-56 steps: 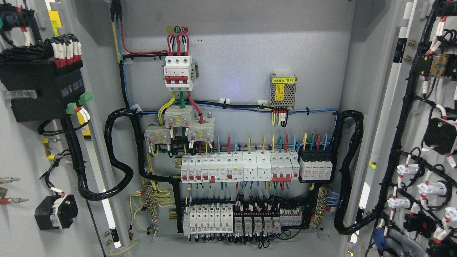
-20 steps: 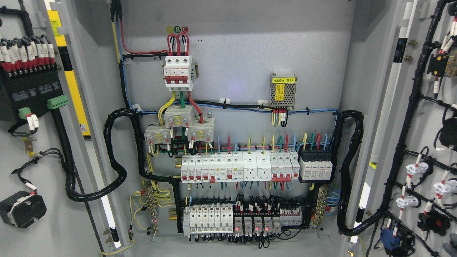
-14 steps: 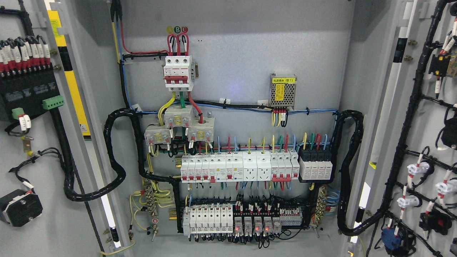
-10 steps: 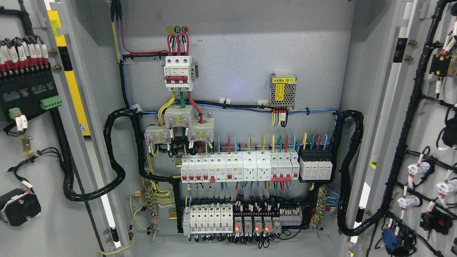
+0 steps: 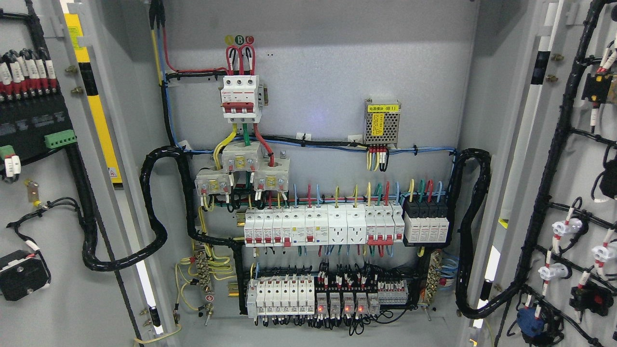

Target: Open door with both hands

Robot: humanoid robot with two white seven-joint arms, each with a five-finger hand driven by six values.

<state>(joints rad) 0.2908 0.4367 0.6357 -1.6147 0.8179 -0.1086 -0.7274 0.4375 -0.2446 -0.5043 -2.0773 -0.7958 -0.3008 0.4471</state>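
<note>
Grey sheet metal fills the frame: we look straight into an electrical cabinet whose two doors both stand swung wide. We see the left door along the left edge of the frame, its inner face carrying a black terminal block with red and white wire ends, and a black corrugated cable loom looping from it into the cabinet. We see the right door along the right edge, hung with black harness wiring and white and black switch backs. On the back panel, a white three-pole breaker with a red bar sits at upper centre, a small metal power supply with a yellow label to its right, a long row of white breakers across the middle, and a lower row of relays with red lights lit. Neither of our hands nor arms shows anywhere in the frame, so we cannot tell how their fingers stand.
</note>
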